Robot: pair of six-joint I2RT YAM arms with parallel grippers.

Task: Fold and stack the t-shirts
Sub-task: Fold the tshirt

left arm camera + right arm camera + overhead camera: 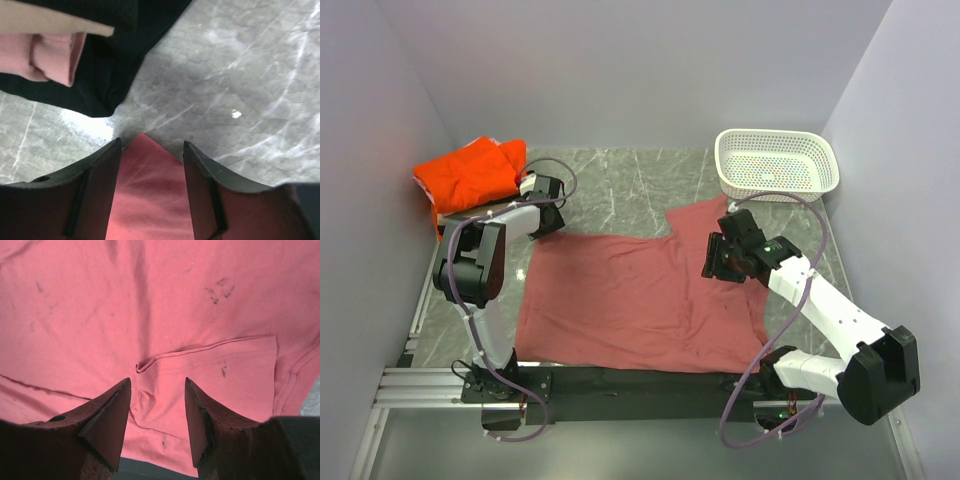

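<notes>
The left gripper (150,147) has its two dark fingers spread apart, and the pointed corner of a dusty-red shirt (147,195) lies on the table between them, not pinched. Just beyond that corner lies a black shirt (115,55) with a beige shirt (45,17) overlapping it. The right gripper (157,385) also has its fingers apart. It is held well above the same red shirt, above a hemmed flap folded onto the cloth. Seen from above, the red shirt lies spread mostly flat across the middle of the grey marble table (620,180), between the two arms. A bright orange shirt (470,172) sits bunched in the far left corner, and a white basket (777,165) stands in the far right corner.
</notes>
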